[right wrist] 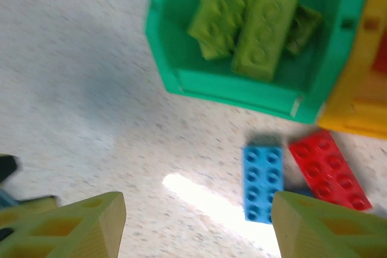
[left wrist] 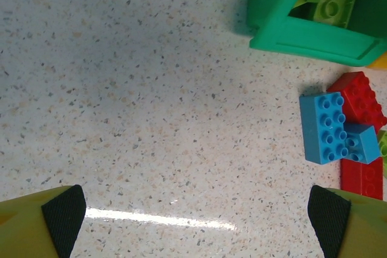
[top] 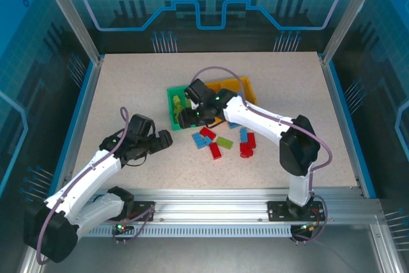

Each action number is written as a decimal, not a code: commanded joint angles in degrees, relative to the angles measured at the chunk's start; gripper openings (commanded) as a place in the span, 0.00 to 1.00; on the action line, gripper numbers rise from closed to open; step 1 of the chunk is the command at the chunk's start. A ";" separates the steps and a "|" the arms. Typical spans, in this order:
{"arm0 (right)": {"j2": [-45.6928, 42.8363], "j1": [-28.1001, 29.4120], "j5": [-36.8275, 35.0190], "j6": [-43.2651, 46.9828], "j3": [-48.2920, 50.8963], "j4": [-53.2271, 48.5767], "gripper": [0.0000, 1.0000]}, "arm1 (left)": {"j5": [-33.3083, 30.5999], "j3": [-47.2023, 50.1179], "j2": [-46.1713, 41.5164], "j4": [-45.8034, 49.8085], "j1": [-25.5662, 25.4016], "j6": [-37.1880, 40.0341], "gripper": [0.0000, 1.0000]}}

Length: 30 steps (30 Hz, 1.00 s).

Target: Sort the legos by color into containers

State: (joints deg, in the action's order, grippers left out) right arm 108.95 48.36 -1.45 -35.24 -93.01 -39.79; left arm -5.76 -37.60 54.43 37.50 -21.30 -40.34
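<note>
1. Over the counter (top: 128, 81), just on the near side of the green bin (right wrist: 181, 77), the right hand (right wrist: 196, 219) hangs with its fingers apart and nothing between them.
2. Several lime bricks (right wrist: 254, 28) lie inside that bin.
3. The left hand (left wrist: 196, 209) hovers low over bare counter, spread wide and empty, off to the left of the loose legos.
4. A blue brick (right wrist: 263, 182) and a red brick (right wrist: 329, 170) lie on the counter nearest the right hand. One lime brick (top: 224, 142) sits further right among more red and blue ones.
5. The blue brick looks like the natural next pick. The right hand should centre over it and turn so the fingers close across its narrow width.
6. The red brick lies just beside it, so a skewed approach could catch both.
7. The orange-yellow bin (right wrist: 357, 89) touches the green one, so any brick carried over must clear the rims.
</note>
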 commanded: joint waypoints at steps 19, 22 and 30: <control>12.80 4.13 -7.76 5.01 -2.35 -7.39 0.64 | -1.34 4.72 -6.55 4.89 0.61 -3.25 0.99; 14.04 4.12 -8.12 5.51 -3.25 -7.97 0.64 | -1.27 4.91 -6.58 4.96 0.57 -3.35 0.99; 17.81 4.73 -9.80 6.28 -6.71 -11.81 0.62 | -1.45 5.25 -6.63 5.00 0.51 -3.44 0.99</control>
State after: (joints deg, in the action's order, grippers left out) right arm 124.25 52.21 -9.91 -29.91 -97.76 -47.37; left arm -6.42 -33.28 48.36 41.19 -21.21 -43.24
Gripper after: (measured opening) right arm 0.626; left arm 0.989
